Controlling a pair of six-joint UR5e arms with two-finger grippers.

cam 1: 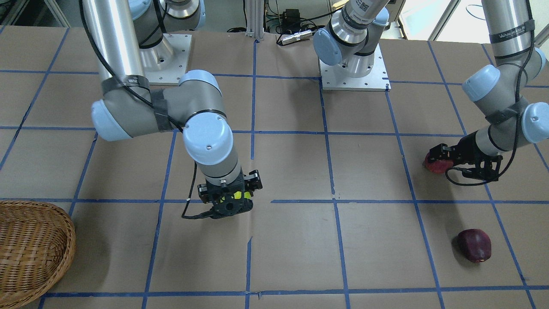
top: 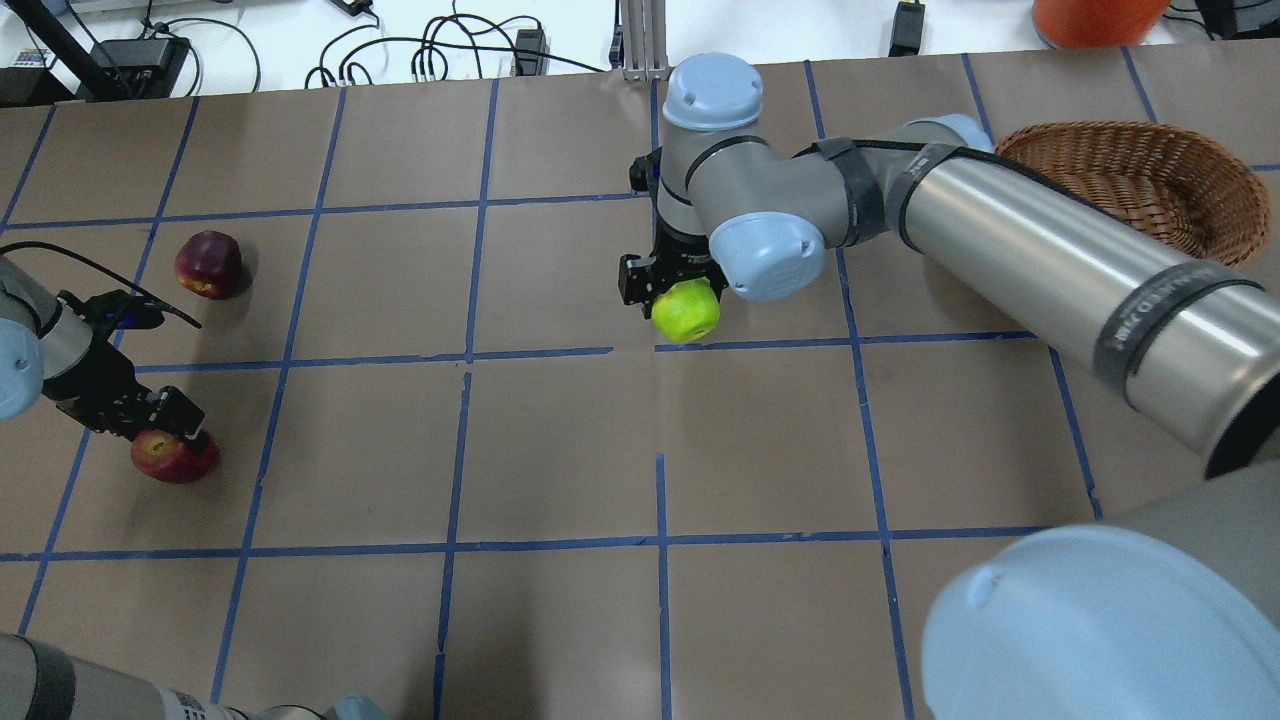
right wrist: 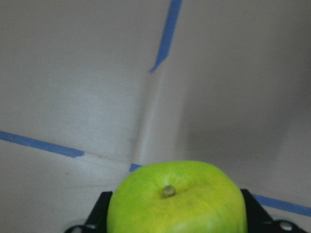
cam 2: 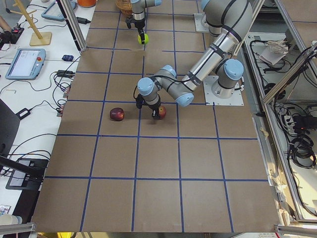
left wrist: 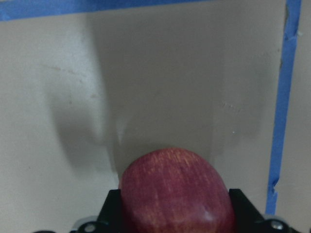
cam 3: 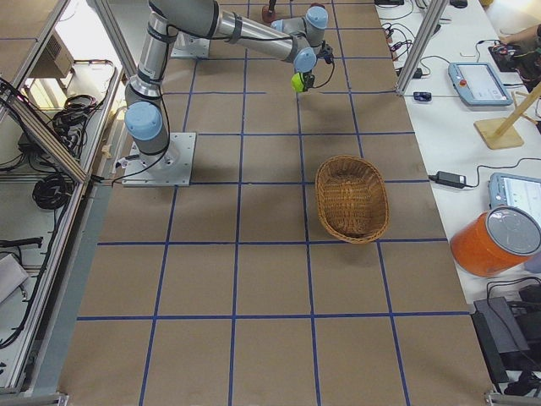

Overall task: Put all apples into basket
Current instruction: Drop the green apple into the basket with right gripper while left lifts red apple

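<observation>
My right gripper is shut on the yellow-green apple and holds it above the table's middle; the right wrist view shows the apple between the fingers, stem up. My left gripper is shut on the red apple low at the table's left end; it fills the bottom of the left wrist view. The dark maroon apple lies loose on the table, beyond the left gripper. The wicker basket stands at the far right with nothing in it and shows fully in the exterior right view.
My right arm's long silver link crosses the right half of the table, beside the basket. An orange container and tablets lie on the side bench beyond the table edge. The arm base plates sit at the robot's side.
</observation>
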